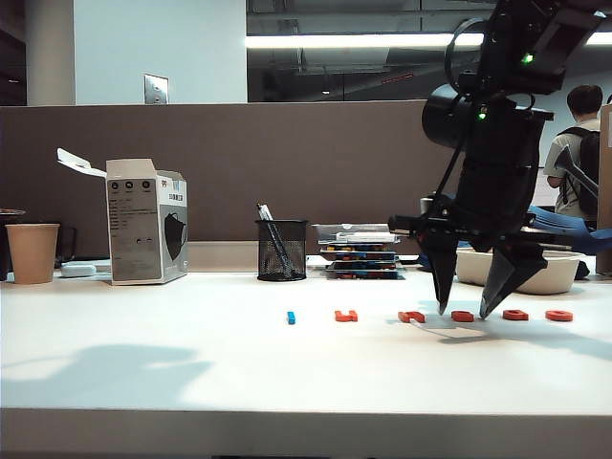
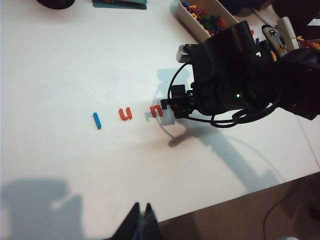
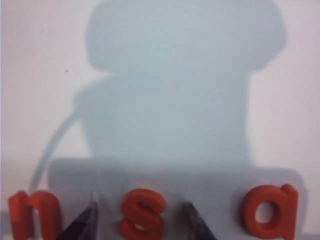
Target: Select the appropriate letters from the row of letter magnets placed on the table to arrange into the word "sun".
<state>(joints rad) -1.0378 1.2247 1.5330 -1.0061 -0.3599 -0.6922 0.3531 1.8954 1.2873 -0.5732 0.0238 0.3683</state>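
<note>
Letters for "sun" lie in the row of letter magnets (image 1: 421, 315) along the table (image 1: 191, 373); reading it left to right in the exterior view you have the small blue magnet (image 1: 291, 316), the u (image 1: 346, 315), the n (image 1: 411, 316), the s (image 1: 463, 316) and two more orange-red pieces at the right end. Your left gripper (image 2: 141, 220) hangs well back from the row near the front edge, and it looks closed, with nothing in it. Your right gripper (image 1: 475, 311) stands over the row, fingers spread and empty, one tip on each side of the s (image 3: 142, 214), with the n (image 3: 34, 214) just beside one tip and the a (image 3: 270, 211) clear of the other. Keep the s centred, come straight down, and watch the tip beside the n so you don't nudge it; close gently, since these flat pieces will likely slide on the smooth top
</note>
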